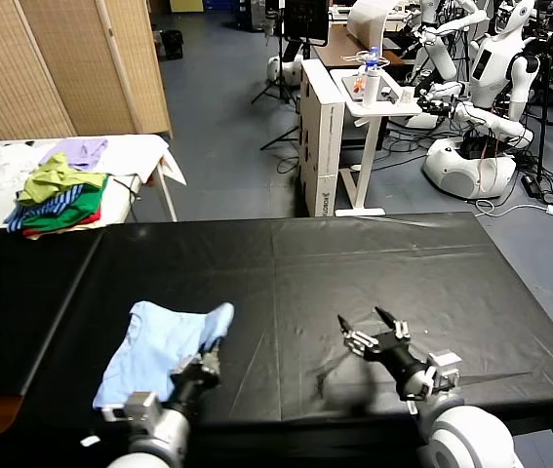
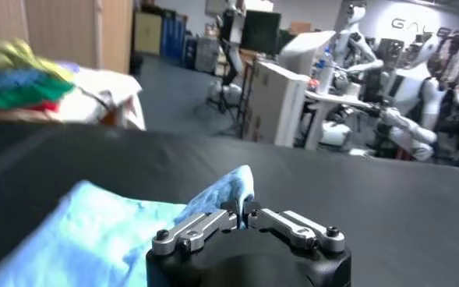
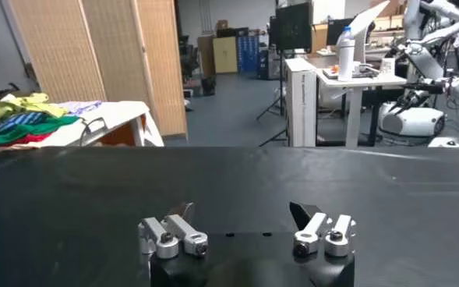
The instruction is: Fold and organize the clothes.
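T-shirt (image 1: pixel 159 351) mostly flat on near-left of black table (image 1: pixel 374 283), long axis toward the robot. Left gripper (image 1: pixel 208 363) at its right edge, jaws near-closed around a raised fold (image 2: pixel 233 187); hold uncertain. Right gripper (image 1: pixel 374 327) well apart, jaws wide, empty.

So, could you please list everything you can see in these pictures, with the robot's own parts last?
Light sky-blue cotton T-shirt: one, mostly flat, on the black table's near left.
Black cloth-covered table: one, fills the foreground.
Heap of green, yellow, red and striped blue garments: one, on the white side table at far left.
Lilac cloth: one, behind that heap.
Bamboo folding screen: one, tan, far left.
White standing desk: one, beyond the table, a bottle on it.
White humanoid robots: several, far right.
Left gripper: black, fingers at the shirt's right edge.
Right gripper: black, open, over bare table, near right.
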Motion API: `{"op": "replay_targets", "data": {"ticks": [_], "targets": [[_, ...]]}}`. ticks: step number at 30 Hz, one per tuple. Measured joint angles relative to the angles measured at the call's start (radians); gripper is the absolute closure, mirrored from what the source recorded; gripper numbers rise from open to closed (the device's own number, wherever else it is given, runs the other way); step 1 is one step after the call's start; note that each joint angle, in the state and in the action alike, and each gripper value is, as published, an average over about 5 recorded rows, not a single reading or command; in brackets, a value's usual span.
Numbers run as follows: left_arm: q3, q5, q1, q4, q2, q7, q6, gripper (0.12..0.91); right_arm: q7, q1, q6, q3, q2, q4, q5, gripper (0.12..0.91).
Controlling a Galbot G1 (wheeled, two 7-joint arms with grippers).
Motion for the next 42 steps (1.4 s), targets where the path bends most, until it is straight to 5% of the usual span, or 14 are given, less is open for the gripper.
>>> {"op": "replay_targets", "data": {"ticks": [8,11,29,33,42], "targets": [[0.035,0.099,0.039,-0.024,-0.003,0.092,-0.053,0.267,0.042,0.070,-0.082,-0.134,-0.020,-0.046,0.187,0.118],[0.016,0.128,0.046,-0.048,0.016,0.109,-0.084,0.153,0.050,0.104,-0.092,-0.191,-0.010,-0.070,0.205,0.118],[-0.113,0.167,0.087,-0.086,0.044,0.102,-0.129,0.123,0.045,0.272,-0.108,-0.430,0.118,-0.242,0.233,0.150],[-0.122,0.169,0.094,-0.081,0.038,0.092,-0.131,0.123,0.045,0.283,-0.107,-0.446,0.145,-0.267,0.233,0.322],[-0.140,0.162,0.096,-0.077,0.026,0.079,-0.135,0.123,0.041,0.283,-0.107,-0.434,0.142,-0.265,0.231,0.845]]}}
